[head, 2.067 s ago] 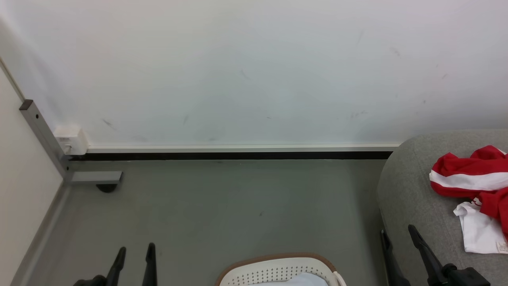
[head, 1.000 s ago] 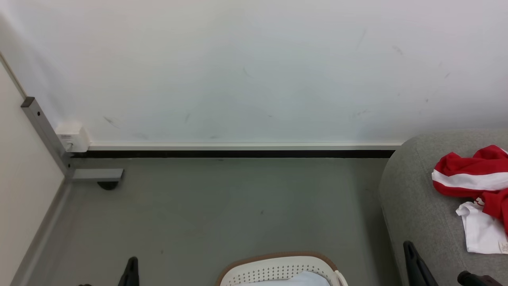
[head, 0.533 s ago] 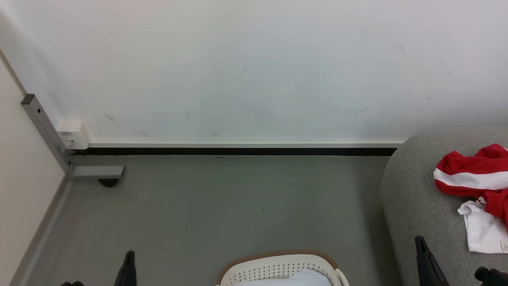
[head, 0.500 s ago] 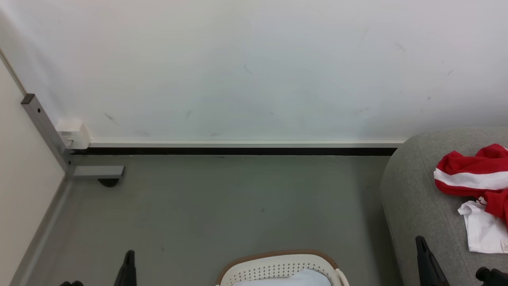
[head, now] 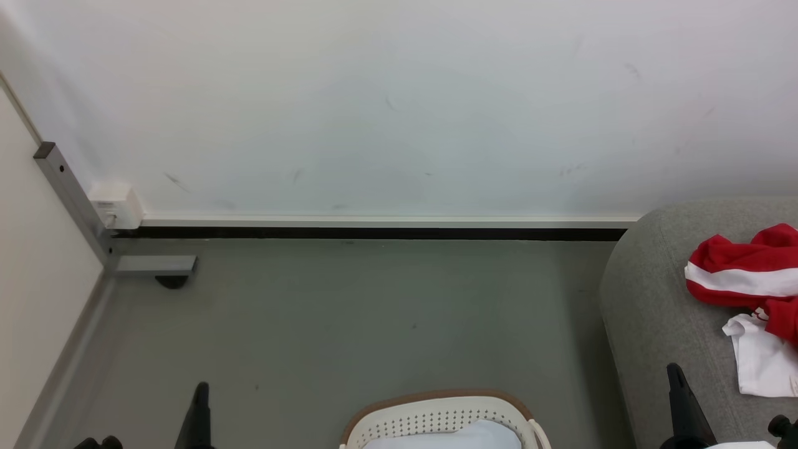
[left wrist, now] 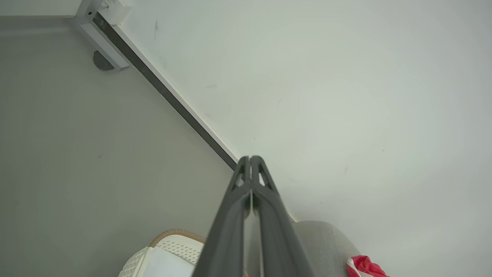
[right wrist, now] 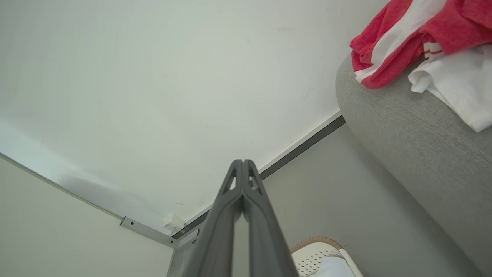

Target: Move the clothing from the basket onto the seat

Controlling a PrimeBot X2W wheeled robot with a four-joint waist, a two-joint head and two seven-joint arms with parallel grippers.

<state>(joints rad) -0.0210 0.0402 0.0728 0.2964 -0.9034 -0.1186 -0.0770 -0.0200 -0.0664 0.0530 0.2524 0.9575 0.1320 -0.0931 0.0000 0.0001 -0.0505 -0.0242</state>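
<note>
Head view: clothing (head: pixel 726 257) on seat (head: pixel 648 305).

L claw (left wrist: pixel 250 158) & R claw (right wrist: pixel 243 161): long dark-grey tapered fingers (left wrist: pixel 227 231) w/ triangular cut-outs nr tips, prob. plastic.

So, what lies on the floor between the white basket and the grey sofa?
Nothing: that stretch of grey floor is bare between the basket and the sofa. The head view shows it, and the right wrist view agrees.
</note>
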